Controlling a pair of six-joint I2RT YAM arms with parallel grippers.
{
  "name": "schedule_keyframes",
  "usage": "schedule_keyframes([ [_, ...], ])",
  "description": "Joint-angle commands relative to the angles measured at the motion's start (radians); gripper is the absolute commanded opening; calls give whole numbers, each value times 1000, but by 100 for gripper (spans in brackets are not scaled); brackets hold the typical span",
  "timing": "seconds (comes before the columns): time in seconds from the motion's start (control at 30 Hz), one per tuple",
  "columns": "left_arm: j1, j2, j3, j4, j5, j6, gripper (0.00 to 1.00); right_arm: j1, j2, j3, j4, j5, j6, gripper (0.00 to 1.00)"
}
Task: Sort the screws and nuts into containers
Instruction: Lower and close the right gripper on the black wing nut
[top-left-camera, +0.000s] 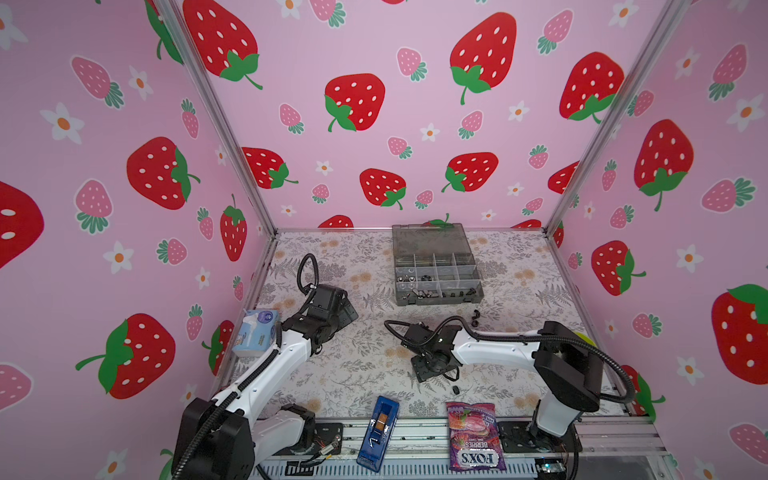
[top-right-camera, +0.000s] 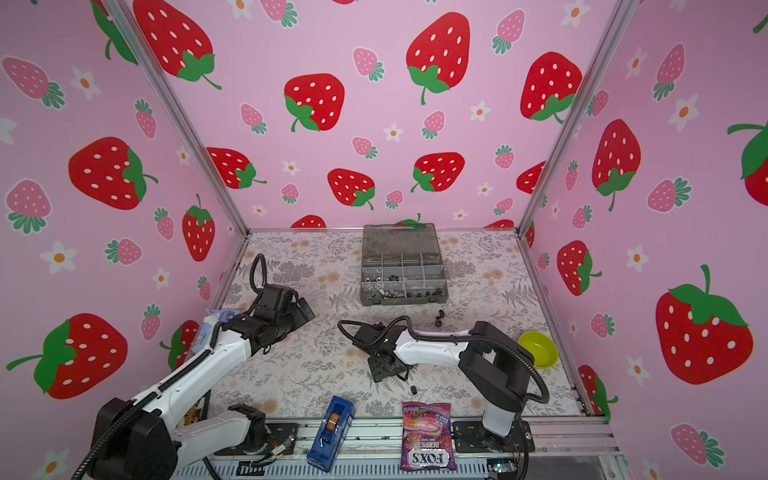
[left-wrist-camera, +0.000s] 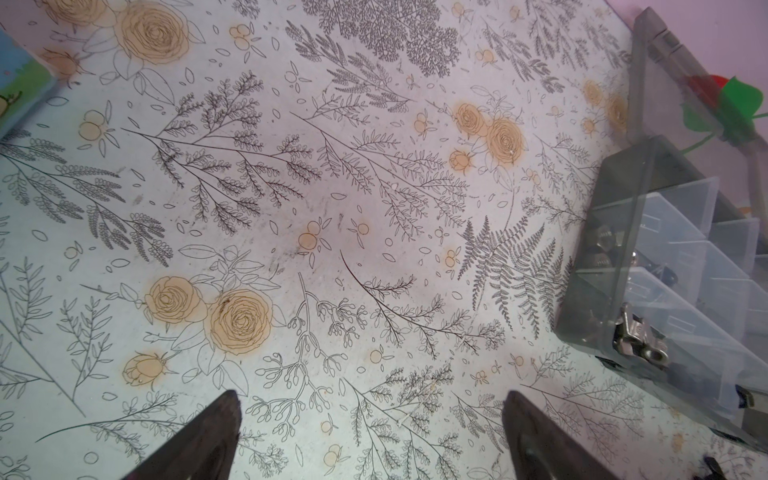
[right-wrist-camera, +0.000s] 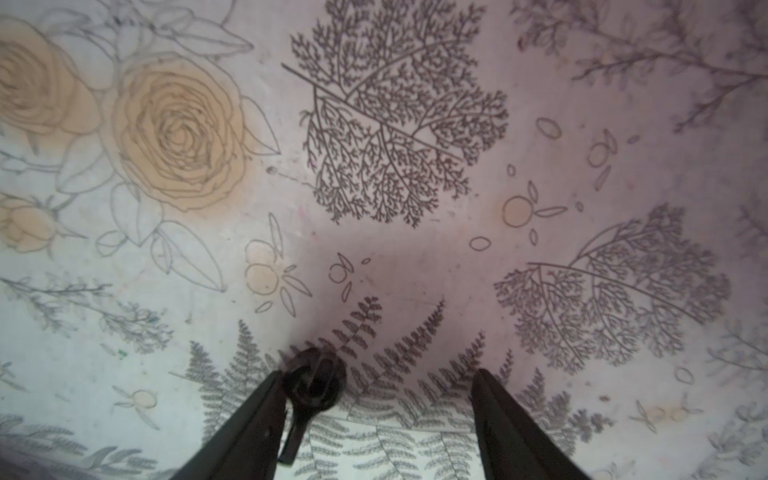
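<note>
Hardware first: a small black piece (right-wrist-camera: 313, 384) lies on the surface (right-wrist-camera: 415, 257), tight against the inner face of one finger of your right claw (right-wrist-camera: 376, 374). The jaws stand partly apart and nothing is clamped between them. Whether that piece is a nut or a screw, I cannot tell.

A second black piece (top-left-camera: 456, 390) lies just off that claw, on the side toward the arm bases. Two more black pieces (top-left-camera: 476, 313) lie beyond the claw, between it and the organiser box (top-left-camera: 436, 270).

The box sits with its lid tipped back. The cells nearest the claw hold black pieces and a few silver ones, and the row behind has shiny silver pieces to one side. The farthest cells are too small to read.

Your left claw (left-wrist-camera: 371, 397) hangs wide open and empty over bare surface, with the box off to one side of it.

You look mostly done, I'd judge: about four loose pieces remain, starting with the one at your right claw.
</note>
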Motion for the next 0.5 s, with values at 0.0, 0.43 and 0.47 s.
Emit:
schedule_keyframes([
  [0.0, 5, 3, 11, -16, -23, -17, 99, 8, -20, -34, -37, -11, 23, 65],
  [0.43, 6, 15, 28, -19, -27, -15, 99, 19, 29, 41, -51, -40, -44, 27],
  [0.47, 7, 17, 29, -18, -29, -16, 99, 19, 26, 42, -53, -41, -45, 26],
])
